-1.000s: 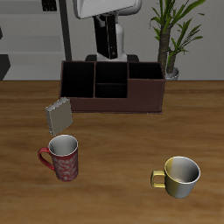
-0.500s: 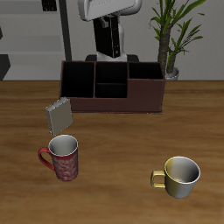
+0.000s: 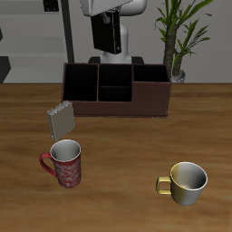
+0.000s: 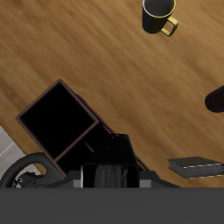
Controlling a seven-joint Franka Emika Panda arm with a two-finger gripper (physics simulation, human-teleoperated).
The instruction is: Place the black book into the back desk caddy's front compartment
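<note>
My tool (image 3: pixel 110 15) hangs high above the desk (image 3: pixel 127 154), over the back edge, and it is closed on the black book (image 3: pixel 106 34), which hangs upright below my fingers, well clear of everything beneath it. In the wrist view the book (image 4: pixel 110 161) shows end-on right under the tool, covering part of the caddy below.

The back desk caddy (image 3: pixel 116 91) stands on the desk near its back edge, about midway along it, long side facing the front edge. Its dark interior is split by dividers: a large cell at each end and a middle column cut in two. The front compartment (image 3: pixel 113 93), the half of that column along the caddy's front wall, lies almost straight below the hanging book, somewhat nearer the front edge.

A grey book (image 3: pixel 61 120) stands upright, turned at an angle, just in front of one end of the caddy. A red patterned mug (image 3: pixel 63 163) stands nearer the front edge, close to that book. A gold mug (image 3: pixel 186 182) sits toward the opposite front corner, well apart from both. A potted plant (image 3: pixel 177 41) stands behind the caddy's other end.
</note>
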